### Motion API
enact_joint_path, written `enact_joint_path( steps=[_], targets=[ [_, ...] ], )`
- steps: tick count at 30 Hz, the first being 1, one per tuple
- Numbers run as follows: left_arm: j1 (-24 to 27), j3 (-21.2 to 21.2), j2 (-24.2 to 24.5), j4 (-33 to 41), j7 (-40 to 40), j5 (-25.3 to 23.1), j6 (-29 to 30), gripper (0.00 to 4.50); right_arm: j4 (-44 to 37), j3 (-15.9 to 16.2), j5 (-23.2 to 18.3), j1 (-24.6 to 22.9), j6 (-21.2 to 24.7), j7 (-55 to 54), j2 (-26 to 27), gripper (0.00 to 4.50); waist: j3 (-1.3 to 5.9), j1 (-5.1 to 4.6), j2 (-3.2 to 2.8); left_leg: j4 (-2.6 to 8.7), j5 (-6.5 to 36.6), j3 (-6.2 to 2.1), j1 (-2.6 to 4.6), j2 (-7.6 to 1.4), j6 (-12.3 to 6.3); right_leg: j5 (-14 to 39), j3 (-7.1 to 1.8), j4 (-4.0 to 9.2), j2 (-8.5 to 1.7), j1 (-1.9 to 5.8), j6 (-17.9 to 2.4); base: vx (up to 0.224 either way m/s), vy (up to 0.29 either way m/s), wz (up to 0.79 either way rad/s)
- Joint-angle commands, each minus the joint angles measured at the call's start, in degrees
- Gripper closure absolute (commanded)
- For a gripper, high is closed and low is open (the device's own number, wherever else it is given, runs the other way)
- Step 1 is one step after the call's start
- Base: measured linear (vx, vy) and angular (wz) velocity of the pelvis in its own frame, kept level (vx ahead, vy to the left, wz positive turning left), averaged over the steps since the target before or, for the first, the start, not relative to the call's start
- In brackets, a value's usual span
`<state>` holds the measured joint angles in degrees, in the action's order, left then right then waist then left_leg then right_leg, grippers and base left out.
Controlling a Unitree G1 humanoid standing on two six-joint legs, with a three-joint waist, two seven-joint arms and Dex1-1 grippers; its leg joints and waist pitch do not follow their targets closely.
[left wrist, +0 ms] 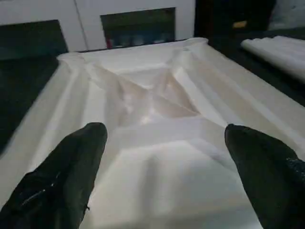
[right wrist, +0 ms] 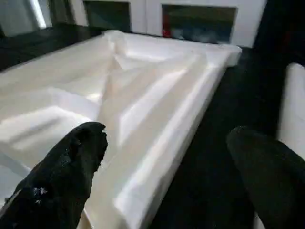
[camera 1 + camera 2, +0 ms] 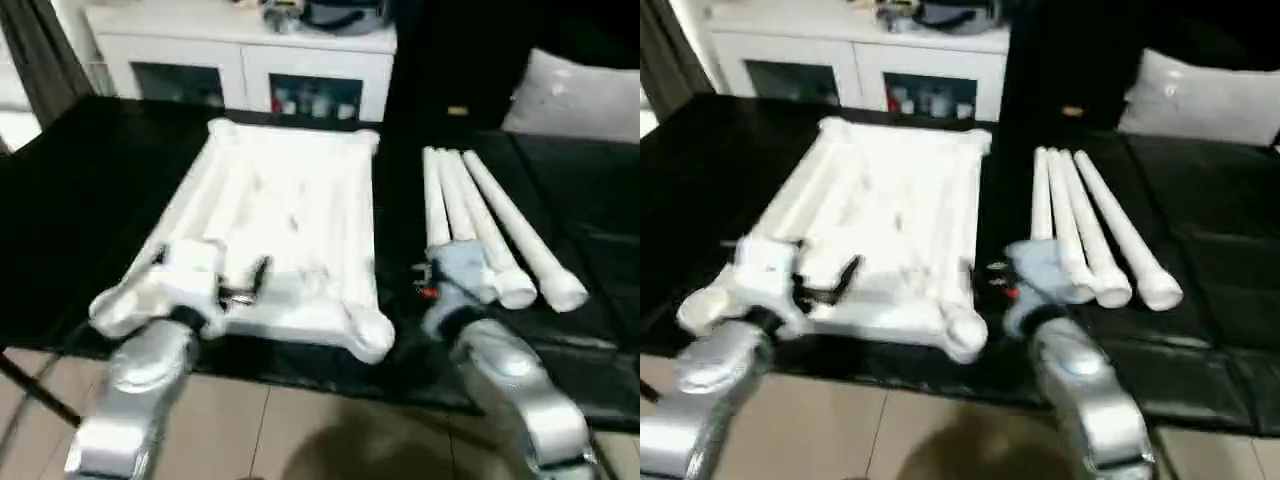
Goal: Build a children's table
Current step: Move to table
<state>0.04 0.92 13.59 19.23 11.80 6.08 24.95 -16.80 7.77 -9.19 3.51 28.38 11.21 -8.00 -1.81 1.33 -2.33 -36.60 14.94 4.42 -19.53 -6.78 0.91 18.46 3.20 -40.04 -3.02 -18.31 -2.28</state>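
Black surface [image 3: 90, 200] in front of you, white cabinet [image 3: 250, 60] with glass doors behind it, tiled floor [image 3: 280, 430] below the near edge, a grey cushion [image 3: 580, 95] off to the far right.

Head views: the table top [image 3: 290, 220] lies underside up on the surface, ribs facing you. Your left tool [image 3: 240, 285] hangs over its near edge, on the left half. Four white legs [image 3: 480, 220] lie side by side, touching, just right of the top, thick ends toward you. Your right tool [image 3: 425, 285] sits in the dark gap between the top and the legs, at the legs' near ends. Silver forearms come up from the bottom on both sides.

Left wrist view: your left tool [image 1: 162, 143] is spread wide, black fingers [image 1: 71, 171] far apart, nothing between them. The ribbed underside runs straight ahead of it, diagonal ribs meeting in the middle, the legs lying off to one side beyond.

Right wrist view: your right tool [image 2: 167, 143] is also spread wide and empty. The top's long rim runs ahead between its fingers [image 2: 71, 167], one leg [image 2: 293, 109] just beside the other finger.
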Motion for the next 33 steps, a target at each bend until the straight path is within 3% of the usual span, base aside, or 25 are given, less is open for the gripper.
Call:
enact_joint_path(
  steps=[1, 2, 3, 4, 5, 6, 7, 8, 9, 10, 11, 12, 13, 14, 15, 16, 17, 18, 19, 20, 21, 26, 27, 28, 33],
  targets=[
    [-0.09, 1.53, -0.44, 0.39, 1.28, -0.05, -0.27, 0.02, 0.35, -1.42, 0.38, -0.09, -0.53, 0.17, -1.36, 0.0, 2.65, -1.27, -0.56, 6.03, -4.07, -6.69, 6.76, -9.28, -26.69, -1.75, -1.73, 0.36, -2.93, -6.12, 3.3, 0.078, -0.023, 0.08],
    [0.02, 1.49, -0.28, 0.36, 1.59, -0.06, -0.32, 0.02, 0.34, -1.75, 0.36, -0.01, -0.68, 0.22, -1.53, 0.0, 1.6, -0.38, 0.9, 5.28, 2.57, -1.8, 2.64, -4.63, -21.61, -4.64, -3.32, 5.97, -4.07, -3.07, 1.36, 0.078, -0.023, 0.08],
    [0.0, 1.47, -0.25, 0.3, 1.63, -0.05, -0.34, 0.02, 0.3, -1.87, 0.33, -0.02, -0.71, 0.22, -1.57, 0.0, 2.05, 0.26, 2.64, 3.89, 6.51, 0.24, 0.59, -1.74, -17.93, -1.51, -5.23, 8.75, -5.08, -0.12, 0.17, 0.058, -0.062, 0.13],
    [-0.02, 1.47, -0.11, 0.13, 1.7, 0.02, -0.45, 0.02, 0.21, -2.1, 0.34, -0.09, -0.79, 0.23, -1.58, 0.0, 2.08, 2.25, 3.04, -1.66, 4.29, 0.8, -3.37, 0.07, -12.59, 8.89, -9.92, 11.74, -10.64, 5.22, -3.94, 0.069, -0.077, 0.01],
    [-0.05, 1.51, -0.03, -0.05, 1.76, 0.08, -0.59, 0.02, 0.01, -2.12, 0.29, -0.3, -0.78, 0.33, -1.57, 0.0, 2.24, 3.41, 2.1, -3.05, 0.14, -0.05, -4.73, -1.08, -7.81, 12.85, -10.04, 11.81, -11.13, 5.98, -7.57, 0.069, -0.077, 0.01],
    [-0.1, 1.63, 0.04, -0.28, 1.9, 0.2, -0.73, 0.02, -0.38, -1.95, 0.27, -0.61, -0.58, 0.62, -1.7, 0.0, 1.91, 3.26, 1.62, -1.48, -2.84, -0.15, -5.48, -1.71, -5.34, 12.73, -7.72, 11.4, -8.76, 6.08, -10.22, 0.072, -0.048, -0.13],
    [-0.13, 1.74, 0.11, -0.41, 1.98, 0.27, -0.84, 0.02, -0.67, -1.77, 0.38, -0.83, -0.57, 0.78, -1.8, 0.0, 1.95, 3.09, 0.16, 0.51, -1.79, 0.54, -2.88, -2.05, -2.11, 13.94, -8.22, 11.33, -5.43, 4.14, -10.62, 0.06, -0.014, -0.08],
    [-0.14, 1.84, 0.16, -0.56, 2.15, 0.35, -0.98, 0.02, -1.04, -1.64, 0.33, -1.14, -0.46, 0.97, -1.81, 0.0, 1.27, 2.26, -0.87, 4.39, 4.13, 2.31, 2.11, -4.15, 3.58, 15.26, -6.31, 11.12, -1.16, 0.96, -8.29, 0.06, -0.014, -0.08],
    [-0.11, 1.86, 0.15, -0.59, 2.27, 0.41, -1.07, 0.02, -1.12, -1.6, 0.35, -1.21, -0.43, 0.94, -1.81, 0.0, 0.9, 1.86, -1.21, 6.28, 8.82, 1.23, 2.59, -5.6, 4.82, 13.43, -5.47, 8.91, 0.4, 0.42, -5.99, 0.052, 0.033, -0.37],
    [-0.04, 1.91, 0.13, -0.64, 2.49, 0.49, -1.2, 0.02, -1.25, -1.54, 0.41, -1.33, -0.43, 0.9, -1.85, 0.0, 1.39, 0.93, -1.95, 8.88, 18.31, -0.68, 8.47, -10.65, 6.5, 9.34, -3.36, 4.07, 0.1, -4.24, -3.34, 0.079, 0.04, -0.6],
    [0.26, 2.23, 0.24, -0.69, 3.18, 0.45, -1.52, 0.02, -1.52, -1.56, 0.42, -1.59, -0.47, 0.79, -2.05, 0.0, 1.55, 1.13, -1.98, 9.78, 21.26, -0.27, 9.25, -12.2, 5.57, 3.58, -2.34, 2.14, -1.55, -4.62, -2.14, 0.079, 0.04, -0.6],
    [0.39, 2.37, 0.3, -0.72, 3.48, 0.39, -1.76, 0.02, -1.59, -1.49, 0.64, -1.58, -0.61, 0.79, -2.32, 0.0, 1.2, 1.0, 0.41, 9.88, 19.32, -1.11, 5.66, -9.43, -1.71, -3.38, -1.98, 3.48, -2.9, -2.19, -1.42, 0.092, -0.008, -0.54],
    [0.46, 2.45, 0.34, -0.73, 3.65, 0.36, -1.89, 0.02, -1.63, -1.46, 0.76, -1.58, -0.69, 0.78, -2.48, 0.0, 1.56, 1.28, -0.37, 7.87, 15.51, 1.61, 3.69, -5.96, -3.98, -8.01, -3.17, 6.84, -4.12, -0.63, -2.62, 0.078, -0.028, -0.24],
    [0.58, 2.56, 0.41, -0.74, 3.86, 0.3, -2.11, 0.02, -1.68, -1.43, 0.91, -1.57, -0.8, 0.8, -2.67, 0.0, 2.63, 2.44, 1.45, 2.53, 3.98, 3.86, -1.89, -0.74, -6.55, -22.06, -7.4, 7.61, -5.9, 4.75, -5.85, 0.078, -0.028, -0.24],
    [0.73, 2.78, 0.63, -0.77, 4.12, 0.21, -2.56, 0.02, -1.67, -1.61, 0.94, -1.47, -0.74, 0.96, -2.77, 0.0, 4.11, 3.15, 1.79, 0.99, -1.25, 2.68, -4.03, -1.16, -6.59, -31.15, -9.01, 6.88, -7.89, 7.35, -6.63, 0.097, -0.021, 0.02],
    [0.83, 2.91, 0.77, -0.8, 4.28, 0.18, -2.88, 0.02, -1.61, -1.73, 0.94, -1.38, -0.71, 1.09, -2.82, 0.0, 4.67, 3.29, 1.99, 1.24, -9.05, 1.44, -5.57, -1.65, -4.58, -50.2, -7.89, 4.06, -6.56, 7.63, -5.45, 0.095, -0.024, -0.08],
    [1.35, 3.21, 1.18, -0.54, 5.38, 0.79, -3.91, 0.02, -1.38, -2.01, 0.9, -1.1, -0.66, 1.56, -3.03, 0.0, 4.68, 2.91, 1.64, 2.35, -16.62, 1.59, -5.54, -0.63, -1.2, -66.22, -5.57, 1.6, -2.34, 6.87, -1.9, 0.095, -0.024, -0.08],
    [1.43, 3.35, 1.44, -0.49, 5.64, 0.74, -4.03, 0.02, -1.3, -2.03, 0.92, -0.97, -0.67, 1.73, -3.16, 0.0, 4.72, 3.16, 0.81, 2.08, -20.01, 1.37, -4.52, -0.84, 0.18, -69.62, -4.91, 1.06, -1.08, 5.95, -0.37, 0.081, -0.012, -0.02],
    [1.48, 3.46, 1.64, -0.46, 5.81, 0.66, -4.08, 0.02, -1.25, -2.04, 0.94, -0.87, -0.67, 1.85, -3.26, 0.0, 4.9, 3.16, 0.16, 1.49, -24.39, 1.03, -3.19, -1.43, 0.45, -70.7, -4.43, 0.57, -0.44, 4.66, 0.79, 0.068, 0.006, 0.12],
    [1.61, 3.56, 1.89, -0.43, 5.89, 0.5, -4.06, 0.02, -1.29, -1.97, 1.02, -0.82, -0.7, 2.01, -3.44, 0.0, 4.85, 3.14, -0.31, 0.44, -33.71, 0.19, -0.23, -3.05, 1.35, -61.4, -3.99, 0.96, 0.06, 1.78, 1.74, 0.068, 0.006, 0.12],
    [1.67, 3.33, 1.98, -0.88, 5.85, 0.41, -4.36, 0.02, -1.26, -1.93, 1.1, -0.72, -0.75, 2.05, -3.62, 0.0, 4.5, 3.21, -0.09, 0.71, -33.75, 0.15, -0.31, -3.21, 1.89, -58.03, -4.09, 1.41, -0.19, 1.54, 1.6, 0.0, 0.0, 0.0],
    [1.62, 3.08, 1.64, -1.34, 6.1, 0.25, -4.95, 0.02, -1.12, -1.51, 1.25, -0.98, -0.94, 1.87, -3.97, 0.0, 2.01, 3.74, -0.17, 5.15, 1.47, 0.15, 0.1, -5.05, 8.99, -18.47, -4.52, 6.08, -3.48, 0.94, -2.6, -0.046, 0.0, 0.01],
    [1.57, 3.16, 1.53, -1.49, 6.05, 0.23, -5.3, 0.02, -1.41, -1.26, 1.47, -1.25, -0.83, 1.89, -3.88, 0.0, 2.01, 3.74, -0.17, 5.15, 1.47, 0.15, 0.1, -5.05, 8.99, -18.47, -4.52, 6.08, -3.48, 0.94, -2.6, -0.103, -0.008, 0.0],
    [1.45, 3.33, 1.47, -1.77, 5.98, 0.16, -5.6, 0.02, -1.58, -1.15, 1.7, -1.43, -0.77, 1.97, -3.73, 0.0, 1.39, 3.37, -0.02, 6.26, 9.73, 0.45, 0.43, -5.02, 7.76, -6.28, -4.91, 7.4, -3.86, 0.92, -3.44, -0.106, -0.011, 0.04],
    [1.18, 4.13, 1.65, -2.37, 6.16, -0.14, -6.28, 0.02, -0.81, -0.84, 2.84, -1.42, -0.67, 1.37, -3.8, 0.0, 1.07, 2.91, 0.19, 6.94, 11.07, 1.27, 0.2, -5.19, 4.79, 7.08, -5.64, 8.81, -4.48, 0.25, -4.19, -0.086, -0.016, 0.01]
  ],
)
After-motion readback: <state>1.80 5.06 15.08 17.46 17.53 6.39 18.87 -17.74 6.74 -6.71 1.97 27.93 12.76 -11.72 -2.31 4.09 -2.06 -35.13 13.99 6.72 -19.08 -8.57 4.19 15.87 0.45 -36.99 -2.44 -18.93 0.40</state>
